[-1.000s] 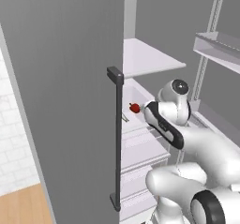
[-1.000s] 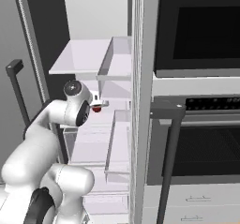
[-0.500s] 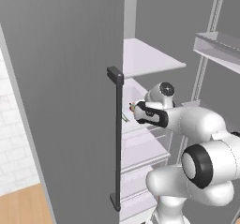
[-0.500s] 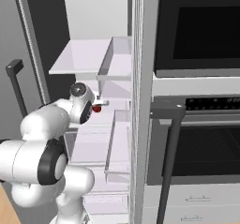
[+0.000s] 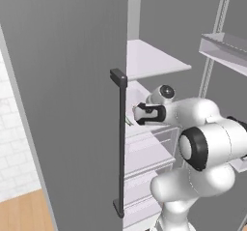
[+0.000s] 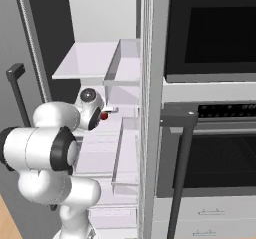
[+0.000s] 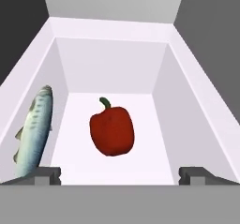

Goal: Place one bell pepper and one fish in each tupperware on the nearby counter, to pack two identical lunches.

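Note:
A glossy red bell pepper (image 7: 112, 130) lies in the middle of a white fridge bin (image 7: 194, 110), stem toward the back wall. Leaning along the bin's left wall is a slim silvery-green fish (image 7: 33, 130). My gripper (image 7: 121, 174) is open and empty just in front of the pepper, one dark fingertip (image 7: 47, 174) near the fish, the other by the right wall. From the right base view the pepper (image 6: 104, 116) peeks out past my hand. In the left base view my gripper (image 5: 139, 114) reaches into the fridge at mid height. The tupperware and the counter are out of view.
The open fridge door with its dark vertical handle (image 5: 119, 143) stands close on the left. A white shelf (image 5: 154, 61) hangs above the hand and drawers (image 5: 144, 162) sit below. A built-in oven lies to the right of the fridge.
The arm has folded, its elbow swinging up in front of the cameras. The hand has pushed deeper into the fridge toward the pepper. The gripper stays open.

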Controlling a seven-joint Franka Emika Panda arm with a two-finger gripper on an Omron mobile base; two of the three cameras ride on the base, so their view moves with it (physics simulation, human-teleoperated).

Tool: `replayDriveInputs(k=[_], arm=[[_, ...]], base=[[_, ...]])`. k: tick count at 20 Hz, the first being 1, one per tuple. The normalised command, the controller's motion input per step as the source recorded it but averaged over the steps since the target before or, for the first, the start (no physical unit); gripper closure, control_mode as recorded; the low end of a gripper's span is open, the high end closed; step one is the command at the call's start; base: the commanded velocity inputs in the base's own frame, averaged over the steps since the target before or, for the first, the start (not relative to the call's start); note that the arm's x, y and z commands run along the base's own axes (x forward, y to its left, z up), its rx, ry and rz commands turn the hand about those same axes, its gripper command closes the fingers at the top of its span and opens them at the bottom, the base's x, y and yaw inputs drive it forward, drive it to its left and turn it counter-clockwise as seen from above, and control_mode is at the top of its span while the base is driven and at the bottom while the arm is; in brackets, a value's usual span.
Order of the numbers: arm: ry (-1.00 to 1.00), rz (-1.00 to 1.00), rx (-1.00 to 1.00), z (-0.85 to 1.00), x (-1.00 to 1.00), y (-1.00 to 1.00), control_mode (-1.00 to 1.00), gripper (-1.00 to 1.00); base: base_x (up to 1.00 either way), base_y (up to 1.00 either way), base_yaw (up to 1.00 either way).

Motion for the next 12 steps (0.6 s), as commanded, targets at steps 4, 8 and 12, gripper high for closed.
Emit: replayDriveInputs(k=[4, 8, 12], arm=[[0.0, 0.0, 0.0, -0.11, 0.45, 0.0, -1.0, -1.0], [0.0, 0.0, 0.0, -0.26, 0.18, 0.0, -1.0, -1.0], [0.03, 0.0, 0.0, -0.33, 0.2, 0.01, -1.0, -1.0]], base=[[0.0, 0.0, 0.0], [0.0, 0.0, 0.0], [0.0, 0.0, 0.0]])
